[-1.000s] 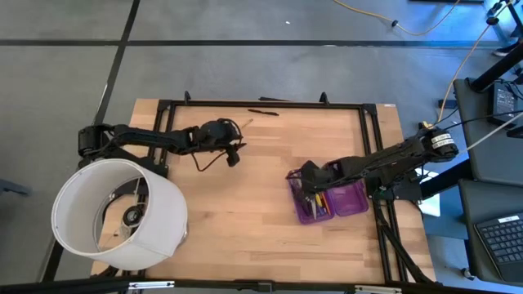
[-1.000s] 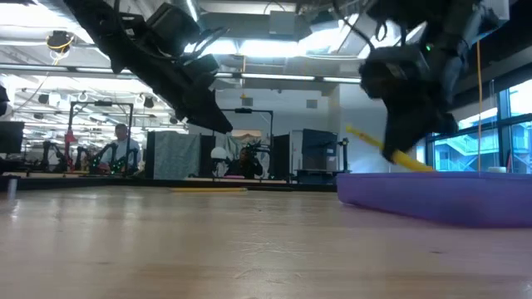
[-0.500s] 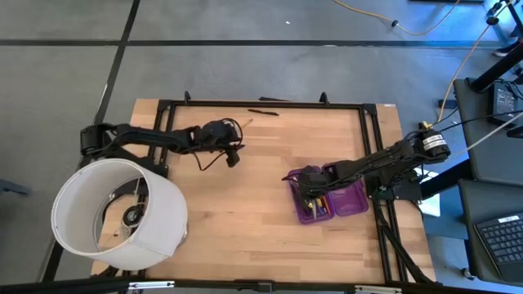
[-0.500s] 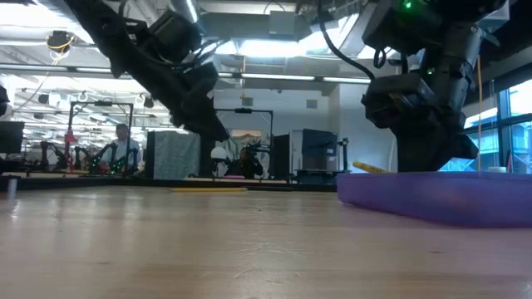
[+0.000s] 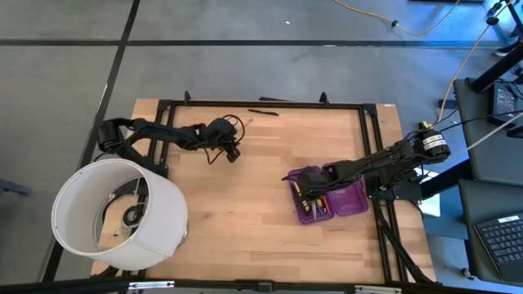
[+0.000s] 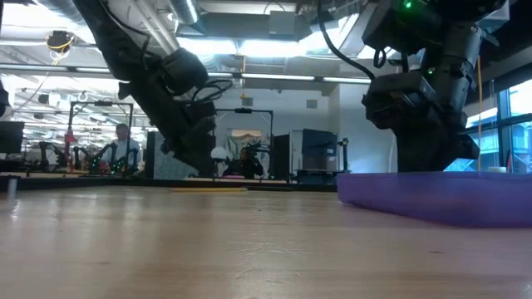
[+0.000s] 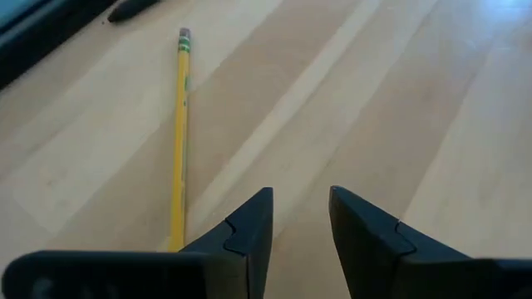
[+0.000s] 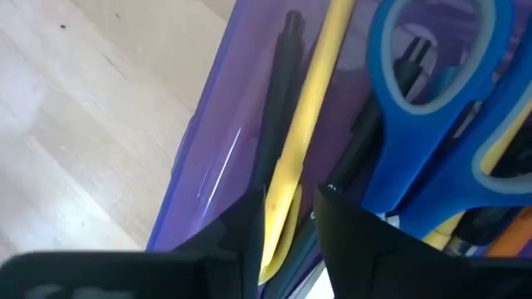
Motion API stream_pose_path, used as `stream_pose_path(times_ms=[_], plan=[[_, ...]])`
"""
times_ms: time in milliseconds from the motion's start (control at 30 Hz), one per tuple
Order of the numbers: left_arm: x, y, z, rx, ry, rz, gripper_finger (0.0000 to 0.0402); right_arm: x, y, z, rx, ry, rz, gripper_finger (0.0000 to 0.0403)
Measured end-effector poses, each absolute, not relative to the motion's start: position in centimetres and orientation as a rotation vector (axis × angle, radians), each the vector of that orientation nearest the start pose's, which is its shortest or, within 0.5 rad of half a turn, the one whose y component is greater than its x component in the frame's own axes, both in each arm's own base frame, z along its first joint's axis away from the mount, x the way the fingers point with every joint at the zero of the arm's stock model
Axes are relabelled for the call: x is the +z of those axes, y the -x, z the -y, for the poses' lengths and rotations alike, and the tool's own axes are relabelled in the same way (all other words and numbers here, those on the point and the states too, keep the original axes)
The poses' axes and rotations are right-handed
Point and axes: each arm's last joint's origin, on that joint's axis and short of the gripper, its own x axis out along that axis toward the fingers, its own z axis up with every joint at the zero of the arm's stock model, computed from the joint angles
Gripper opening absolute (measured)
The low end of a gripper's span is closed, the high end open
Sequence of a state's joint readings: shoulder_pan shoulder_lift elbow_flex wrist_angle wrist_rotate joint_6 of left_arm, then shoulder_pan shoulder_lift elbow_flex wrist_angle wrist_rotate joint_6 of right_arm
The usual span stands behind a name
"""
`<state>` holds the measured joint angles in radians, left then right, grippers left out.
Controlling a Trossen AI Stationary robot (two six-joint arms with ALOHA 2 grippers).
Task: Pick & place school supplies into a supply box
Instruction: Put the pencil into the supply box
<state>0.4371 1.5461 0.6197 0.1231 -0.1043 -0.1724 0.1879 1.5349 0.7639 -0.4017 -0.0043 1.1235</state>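
Purple translucent supply box (image 5: 347, 198), blue-handled scissors (image 8: 432, 116), yellow pencil (image 7: 179, 141) with green-banded end, pale wooden table (image 5: 245, 212).

From table height the purple supply box (image 6: 436, 206) runs off the frame's edge and its wall hides everything inside. The right gripper (image 6: 424, 154) dips behind that wall, fingertips out of sight. In the left wrist view the yellow pencil (image 7: 179, 141) disappears under the gripper's body. From above, the dark stick (image 5: 263, 111) at the far edge is too small to identify.
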Motion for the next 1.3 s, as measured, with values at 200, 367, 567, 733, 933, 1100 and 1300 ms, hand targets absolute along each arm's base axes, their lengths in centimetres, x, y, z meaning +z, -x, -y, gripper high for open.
stream_pose_path(times_ms=[200, 367, 567, 733, 933, 1100, 1300], plan=[[13.5, -25.0, -12.8, 0.573, 0.205, -0.747, 0.0108, 15.3, -26.1, -5.0, -0.461, -0.879, -1.131, 0.0125], [13.9, -25.3, -13.0, 0.541, 0.110, -0.723, 0.0107, 15.4, -26.1, -5.1, -0.402, -0.834, -1.155, 0.0124], [14.1, -25.4, -13.1, 0.539, 0.092, -0.698, 0.0112, 15.4, -26.0, -5.3, -0.354, -0.762, -1.169, 0.0124], [14.1, -25.4, -13.0, 0.545, 0.126, -0.692, 0.0138, 15.3, -25.9, -5.2, -0.358, -0.752, -1.186, 0.0124], [14.3, -25.5, -13.1, 0.557, 0.114, -0.670, 0.0198, 15.3, -25.8, -5.2, -0.329, -0.707, -1.195, 0.0124], [14.5, -25.8, -13.0, 0.571, 0.236, -0.636, 0.0215, 15.3, -25.8, -5.2, -0.310, -0.674, -1.205, 0.0124], [17.3, -27.9, -14.3, 0.613, 0.177, -0.710, 0.0206, 15.3, -25.8, -5.2, -0.285, -0.638, -1.208, 0.0124]])
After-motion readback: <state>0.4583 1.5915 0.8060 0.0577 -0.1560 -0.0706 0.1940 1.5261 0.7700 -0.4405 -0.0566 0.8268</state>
